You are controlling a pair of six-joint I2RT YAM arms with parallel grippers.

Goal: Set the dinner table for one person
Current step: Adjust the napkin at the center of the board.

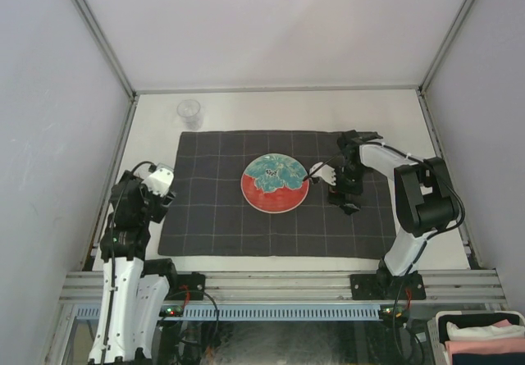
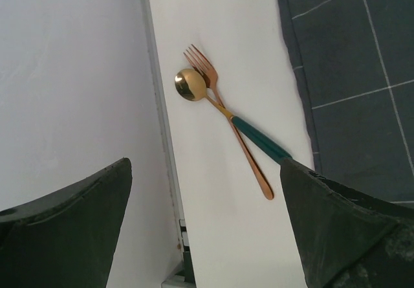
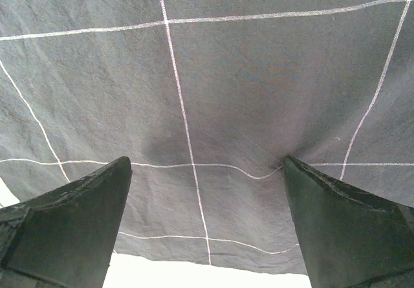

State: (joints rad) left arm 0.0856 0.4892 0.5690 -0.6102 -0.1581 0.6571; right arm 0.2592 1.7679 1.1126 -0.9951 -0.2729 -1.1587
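Cloth (image 1: 213, 217) is covering the middle of the off-white bench (image 1: 271, 111), a red-and-teal plate (image 1: 275, 184) sitting on it. Left claw (image 2: 204, 165) is hanging, jaws apart, over a crossed fork (image 2: 202, 65) and spoon (image 2: 189, 84) on bare bench left of the cloth; right claw (image 3: 207, 162) is hovering spread over cloth beside the plate.

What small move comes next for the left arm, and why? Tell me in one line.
Probably lower the left pincer toward the spoon and fork. Its jaws stand open over them; the two lie crossed on the bare dinner table, beside the checked cloth, while the plate already sits on that cloth.
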